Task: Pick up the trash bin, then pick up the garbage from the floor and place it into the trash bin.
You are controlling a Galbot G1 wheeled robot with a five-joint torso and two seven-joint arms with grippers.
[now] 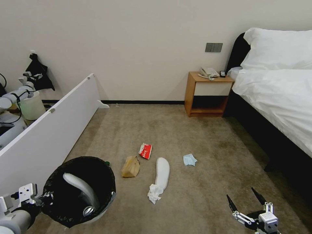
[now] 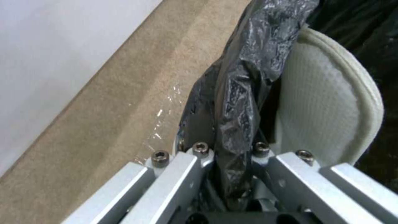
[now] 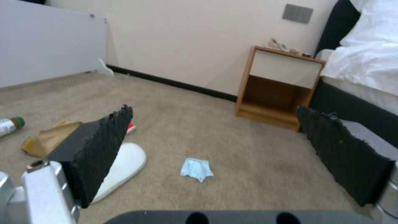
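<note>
Head view: the round white plastic trash bin lined with a crinkly black bag (image 1: pixel 81 190) sits at 7 o'clock, its rim pinched at the 9 o'clock edge by the left tool (image 1: pixel 44 199). 1 white slipper (image 1: pixel 81 190) and a crushed can (image 1: pixel 88 211) lie inside it. Garbage on the beige carpet (image 1: pixel 211 182) clusters at the middle: a brown paper bag (image 1: pixel 130 166), a red snack packet (image 1: pixel 145 151) just beyond it, a second white slipper (image 1: pixel 162 173) with a white tissue (image 1: pixel 155 193) touching its near end, and a pale-blue mask (image 1: pixel 189 159) at 3 o'clock of them. The right tool (image 1: pixel 246 199) hovers at 5 o'clock, fingers spread, holding nothing.

Left wrist view: the left tool (image 2: pixel 233 155) is pressed together on the bin's bag-covered rim (image 2: pixel 240 90), the slipper's fleecy sole (image 2: pixel 323 112) right behind. The thin plastic looks slippery, so the grip likely depends on the stiff rim beneath.

Right wrist view: between the black padded fingers (image 3: pixel 99 149) of the right tool (image 3: pixel 219 133) lie the mask (image 3: pixel 196 168) and the floor slipper (image 3: pixel 122 169); a small green-capped bottle (image 3: pixel 9 124) rests at 9 o'clock beside the paper bag (image 3: pixel 48 140). The mask and tissue look limp and featherlight, best pinched at a raised fold. The slipper seems soft and light, best taken across its narrow width. The right arm is held low, pointing along the carpet.
</note>
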